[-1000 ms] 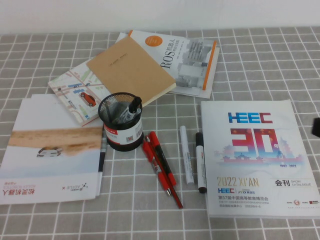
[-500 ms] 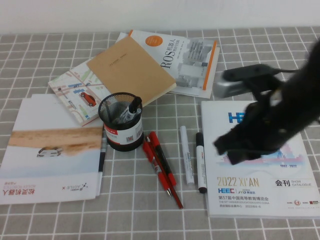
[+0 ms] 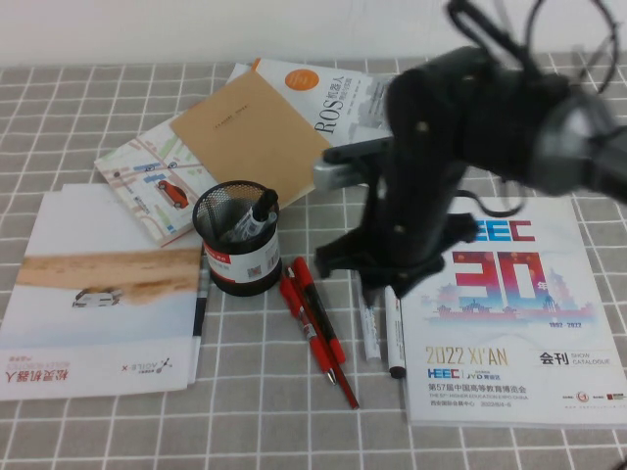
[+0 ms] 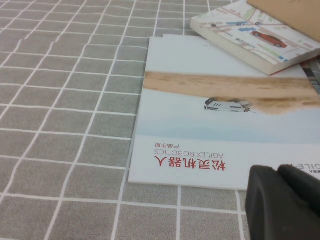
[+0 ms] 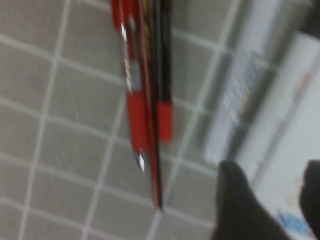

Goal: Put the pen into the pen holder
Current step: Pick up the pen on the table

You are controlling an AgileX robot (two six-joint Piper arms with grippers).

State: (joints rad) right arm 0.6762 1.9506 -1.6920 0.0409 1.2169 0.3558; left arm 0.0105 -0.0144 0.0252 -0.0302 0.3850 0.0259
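Pen (image 3: 370, 331): flat on the grey checked worktop (image 3: 255, 416), at about 4 o'clock from the pen holder (image 3: 235, 250) and well apart from it. Runs roughly 12 to 6 o'clock, with the upper end hidden under the right arm. Just beside it on the 3 o'clock side, a white marker with black cap (image 3: 394, 341), parallel. On the 9 o'clock side, between pen and pen holder, a bundle of red pens (image 3: 315, 323), slanting from 11 to 5 o'clock.

Pen holder: upright near the middle of the worktop, label facing 6 o'clock, with a black-capped marker (image 3: 258, 215) leaning inside.

Right gripper (image 3: 384, 284): low over the top ends of the pen and the black-capped marker, arm reaching in from 2 o'clock. Shows in the right wrist view as two dark fingers (image 5: 235, 200) spread apart with nothing between them, the blurred pen (image 5: 234, 100) just off one tip.

Left gripper (image 4: 280, 200): out of the high view, seen only from the left wrist, beside the near corner of the AgileX brochure (image 4: 210, 125). Fingers together, holding nothing.

Elsewhere: HEEC catalogue (image 3: 519, 333) at 3 o'clock, tan notebook (image 3: 257, 132) stacked on a map book (image 3: 147, 181) at 11 o'clock, ROS book (image 3: 358, 98) at 12 o'clock.
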